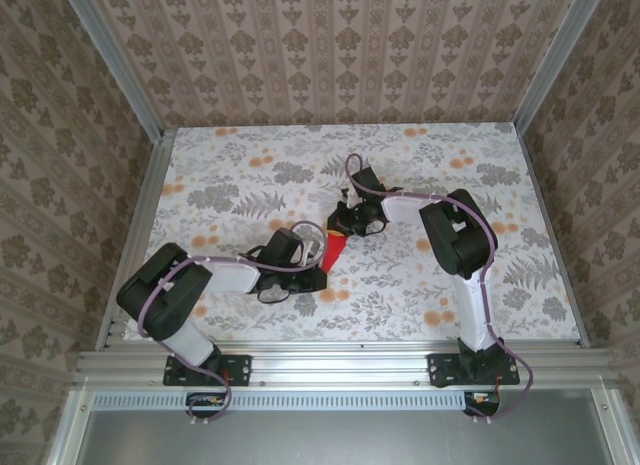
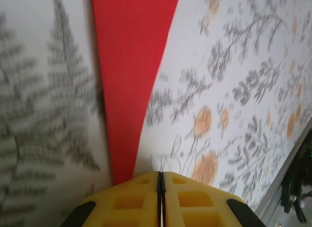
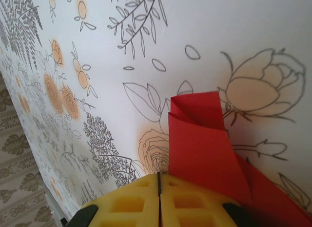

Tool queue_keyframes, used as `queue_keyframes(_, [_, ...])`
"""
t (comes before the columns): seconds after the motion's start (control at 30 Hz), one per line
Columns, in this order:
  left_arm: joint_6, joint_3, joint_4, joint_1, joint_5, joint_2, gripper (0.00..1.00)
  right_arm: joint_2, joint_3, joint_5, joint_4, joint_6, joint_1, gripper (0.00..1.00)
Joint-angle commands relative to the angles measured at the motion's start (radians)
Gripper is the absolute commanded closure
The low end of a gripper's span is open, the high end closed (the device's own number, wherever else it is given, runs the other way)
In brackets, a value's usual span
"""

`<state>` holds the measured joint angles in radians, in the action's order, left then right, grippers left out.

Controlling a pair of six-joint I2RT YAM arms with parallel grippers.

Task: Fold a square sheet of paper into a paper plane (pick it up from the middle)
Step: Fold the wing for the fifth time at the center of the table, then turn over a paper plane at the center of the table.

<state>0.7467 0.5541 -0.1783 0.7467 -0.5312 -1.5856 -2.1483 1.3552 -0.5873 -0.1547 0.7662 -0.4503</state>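
1. Near the centre of the overhead view, a narrow, pointed strip of folded bright red paper (image 1: pixel 333 251) lies on the flower-printed bench (image 1: pixel 230 185). Its wide end is toward the upper right and its point toward the lower left.
2. At the point sit the left jaws, on the end of the left arm (image 1: pixel 235 275). At the wide end sit the right jaws, on the right arm (image 1: pixel 455 235).
3. In the left wrist view, the yellow fingers (image 2: pixel 126 202) are pressed together at the bottom of the frame, with only a dark seam between them. The red paper (image 2: pixel 131 66) runs down from the top and narrows until it slips behind the finger on the left. No red shows in the seam, so I cannot tell whether they pinch it.
4. In the right wrist view, the yellow fingers (image 3: pixel 195 202) are likewise together. The red paper (image 3: pixel 200 139) sits at lower right in stacked layers, and its top flap seems to curl off the bench. It passes behind the finger on the right, and again I cannot tell whether it is gripped.
5. The flat square is gone and the shape reads as a dart, so the main lengthwise folds look done. What probably remains is flattening that loose flap, sharpening the centre crease and letting go.
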Motion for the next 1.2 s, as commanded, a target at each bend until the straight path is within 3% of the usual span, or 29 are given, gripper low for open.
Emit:
queue_keyframes(0.0, [-0.027,-0.009,0.174,0.008,0.004,0.061,0.87,-0.016,0.025,0.042,-0.080,0.005,0.014,0.88])
queue_keyframes(0.17, [-0.072,0.073,0.253,0.003,0.058,0.197,0.80,0.140,0.034,0.009,-0.075,-0.012,0.027,0.72])
queue_keyframes(0.33, [-0.184,0.212,0.441,0.011,0.255,0.247,0.67,0.306,-0.050,0.066,-0.063,0.001,0.067,0.49])
queue_keyframes(0.53, [-0.323,0.430,0.623,0.071,0.534,0.122,0.54,0.479,-0.250,0.267,-0.047,0.042,0.152,0.32])
queue_keyframes(0.63, [-0.369,0.552,0.679,0.111,0.586,0.008,0.51,0.558,-0.350,0.335,-0.037,0.062,0.202,0.24])
queue_keyframes(0.93, [-0.450,0.881,0.866,0.144,0.678,-0.316,0.46,0.695,-0.527,0.391,-0.035,0.082,0.278,0.13])
queue_keyframes(1.17, [-0.480,0.974,0.908,0.139,0.635,-0.428,0.46,0.728,-0.542,0.389,-0.045,0.084,0.290,0.13])
